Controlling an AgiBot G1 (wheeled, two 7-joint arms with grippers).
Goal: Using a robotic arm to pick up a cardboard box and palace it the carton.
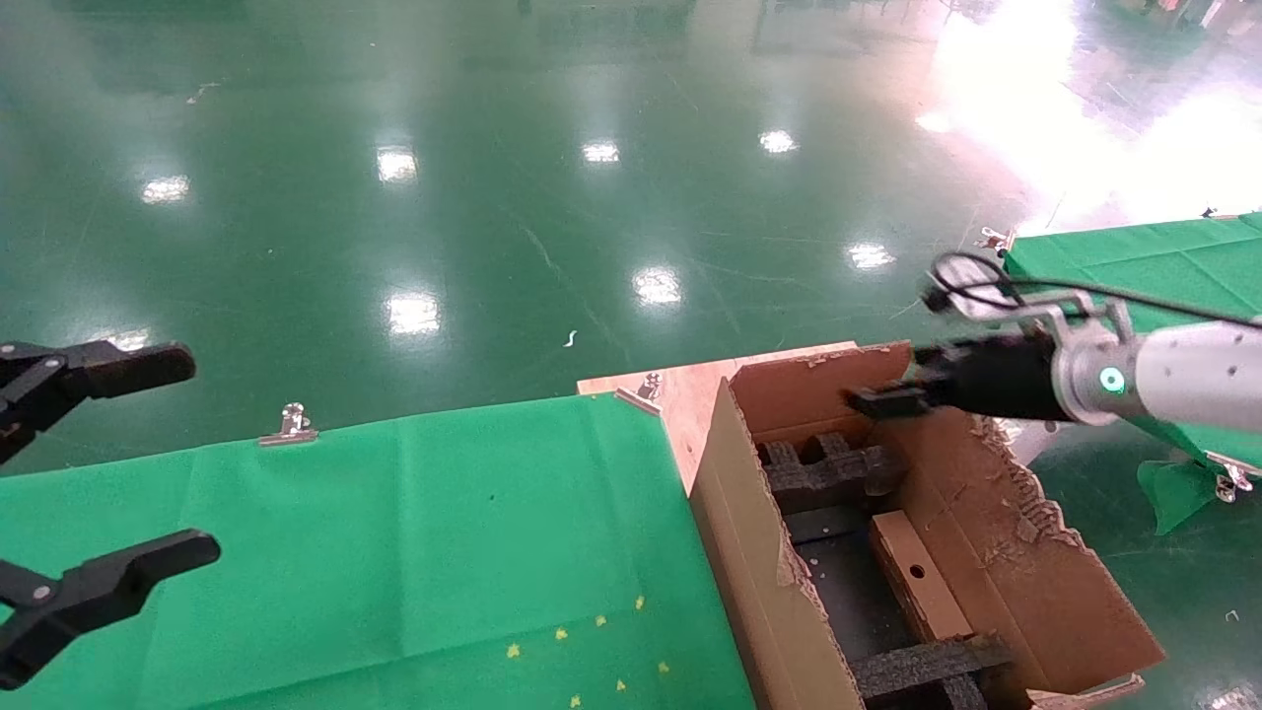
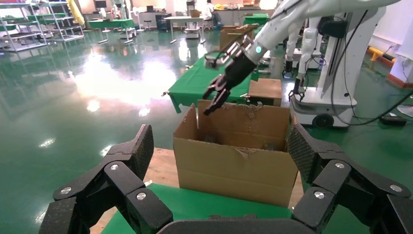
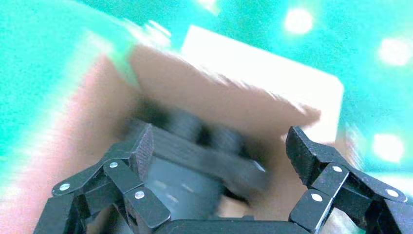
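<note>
The white robotic arm (image 1: 1183,380) reaches in from the right. Its black gripper (image 1: 887,399) hovers empty over the far end of the carton (image 1: 749,552). The left wrist view shows it (image 2: 219,95) just above the carton's back rim (image 2: 234,165). The small cardboard box (image 1: 917,577), with a round hole in its side, lies inside the carton against the right wall, between black foam inserts (image 1: 828,468). My left gripper (image 1: 197,459) is open and empty at the far left. My right gripper (image 3: 220,146) is open above the carton's blurred inside (image 3: 204,97).
A green cloth table (image 1: 394,552) lies left of the carton, with metal clips (image 1: 291,424) on its edge and a wooden board (image 1: 680,394) at its corner. A second green table (image 1: 1134,256) stands at the right. Beyond is glossy green floor.
</note>
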